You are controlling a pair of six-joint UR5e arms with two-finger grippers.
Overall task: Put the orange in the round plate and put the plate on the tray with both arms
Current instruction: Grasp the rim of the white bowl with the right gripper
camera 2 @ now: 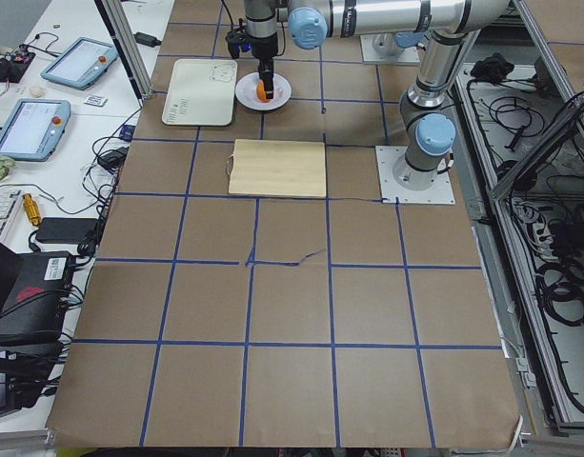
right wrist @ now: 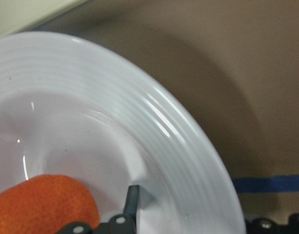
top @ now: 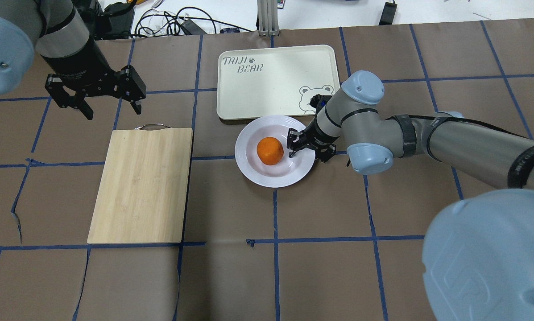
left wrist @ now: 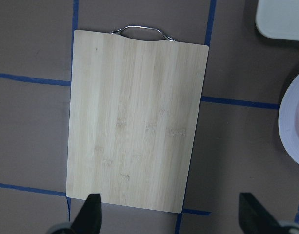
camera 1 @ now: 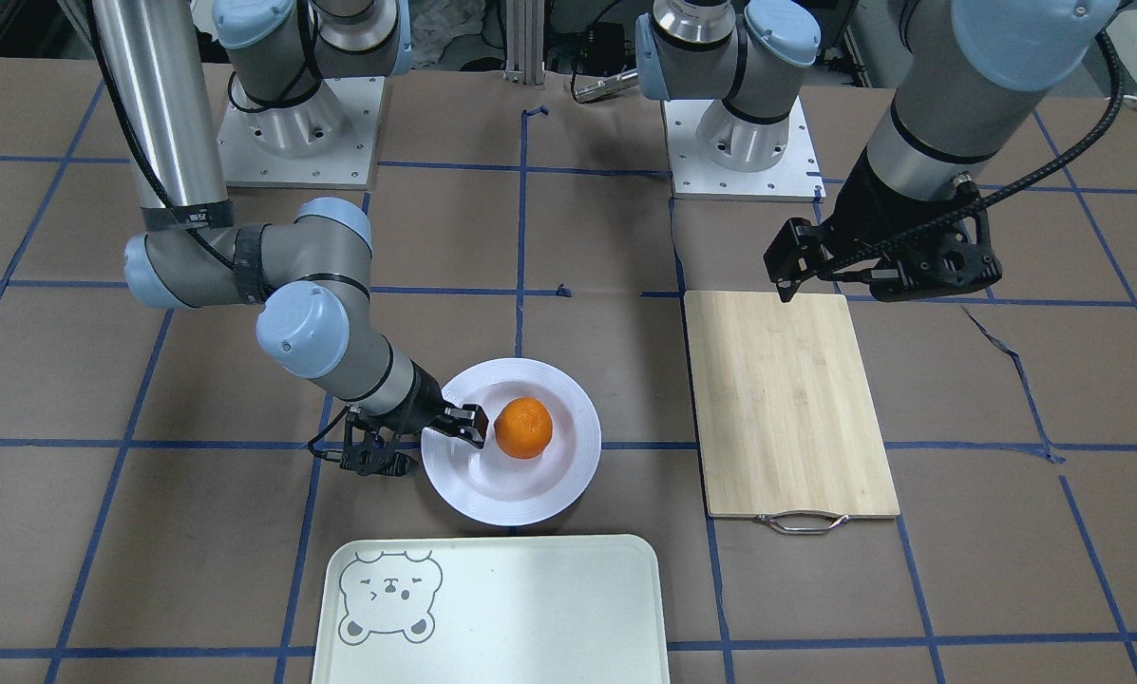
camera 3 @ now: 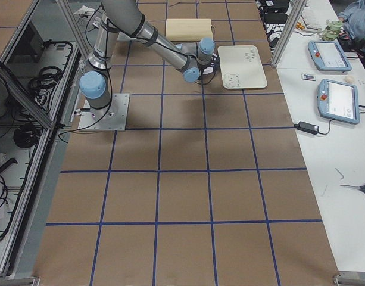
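The orange [camera 1: 523, 427] [top: 270, 150] lies in the sunken centre of the white round plate [camera 1: 568, 475] [top: 267, 180], which rests on the table just short of the cream tray [camera 1: 530, 617] [top: 267, 89]. My right gripper [camera 1: 473, 425] [top: 292, 143] is open and low over the plate's rim, right beside the orange, with the rim between its fingers. In the right wrist view the ridged plate rim [right wrist: 164, 122] fills the frame and the orange [right wrist: 37, 204] shows at the bottom left. My left gripper [top: 113, 109] [left wrist: 169, 219] hangs open above the far end of the cutting board.
A light wooden cutting board [camera 1: 786, 399] [top: 142, 183] with a metal handle lies on my left side of the plate. Brown paper with blue tape lines covers the table. Tablets and cables sit on a side bench beyond the tray.
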